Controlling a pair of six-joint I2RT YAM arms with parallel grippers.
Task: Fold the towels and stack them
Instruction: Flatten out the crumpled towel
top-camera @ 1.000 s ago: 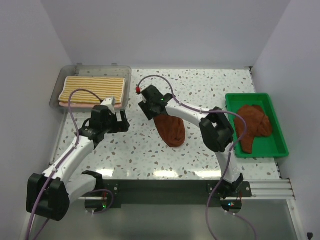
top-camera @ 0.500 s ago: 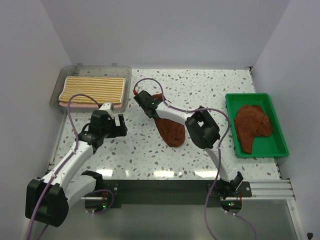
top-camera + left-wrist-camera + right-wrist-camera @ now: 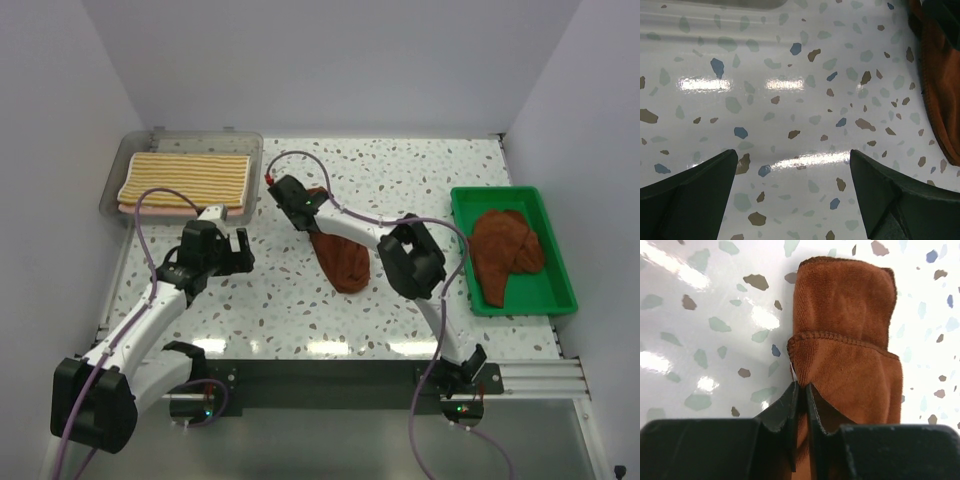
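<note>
bin [image 3: 252, 150] held striped towel [image 3: 185, 177] atop pink towel [image 3: 150, 211] | tray [image 3: 461, 202] held crumpled second brown towel [image 3: 506, 250] | right claw [image 3: 800, 386] pinched brown towel [image 3: 345, 258] edge on table [image 3: 420, 170] | left claw [image 3: 792, 170] gaped wide, empty

With the middle towel [image 3: 345, 262] on the table [image 3: 420, 170] as landmark, the bin [image 3: 250, 141] holding stacked towels [image 3: 185, 178] sits behind it to the left, and the tray [image 3: 556, 288] holding another towel [image 3: 508, 248] sits to its right, well apart

Rust-brown towel [image 3: 345, 262]; yellow-and-white striped towel [image 3: 185, 175], possibly pink towel [image 3: 160, 211] beneath; green tray [image 3: 520, 307]; speckled white table [image 3: 400, 170].
</note>
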